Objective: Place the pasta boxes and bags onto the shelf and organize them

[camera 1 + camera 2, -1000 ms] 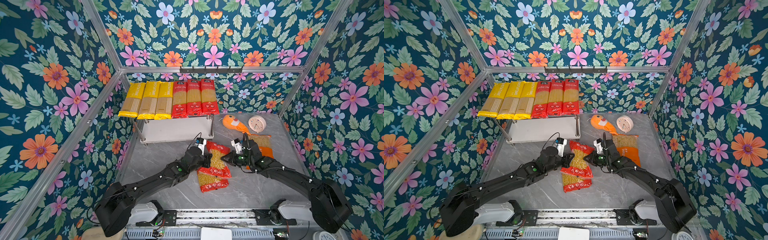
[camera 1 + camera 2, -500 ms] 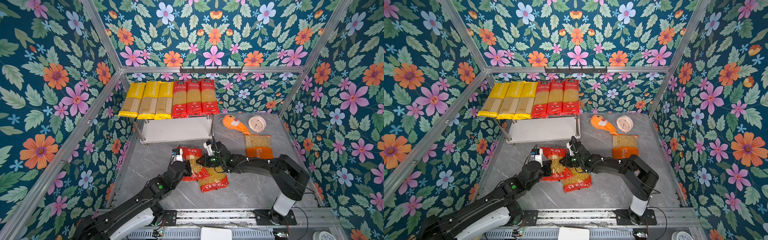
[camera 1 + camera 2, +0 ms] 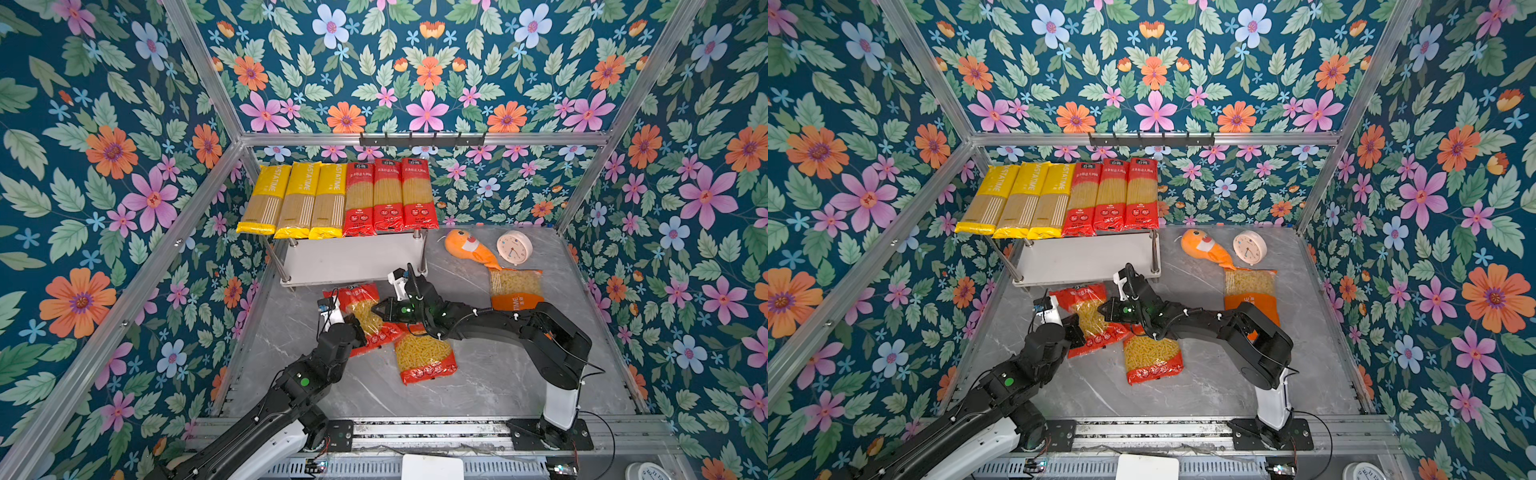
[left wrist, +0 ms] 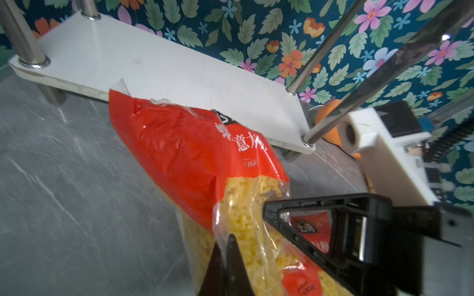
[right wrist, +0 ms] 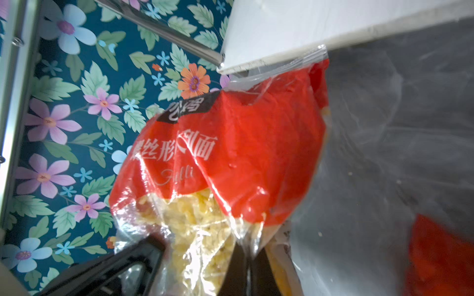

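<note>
Red fusilli bag (image 3: 365, 313) hangs between the two grippers in both top views, just in front of the shelf (image 3: 353, 259), whose lower board is bare. Its long axis points at that board, red header end leading, skewed slightly left. Left gripper (image 3: 358, 329) has its jaws closed on the bag's left edge. Right gripper (image 3: 375, 309) has its jaws closed on the right edge.

Left wrist view: fingertips (image 4: 230, 246) pinch clear film beside the pasta. The header corner reaches the board's front edge; contact cannot be told.

Right wrist view: the seal strip of the bag (image 5: 243, 143) sits at the board edge (image 5: 295, 25).

Judgement: both arms are equally near. The move ahead is a forward slide along the axis, and the header must clear the edge.
</note>
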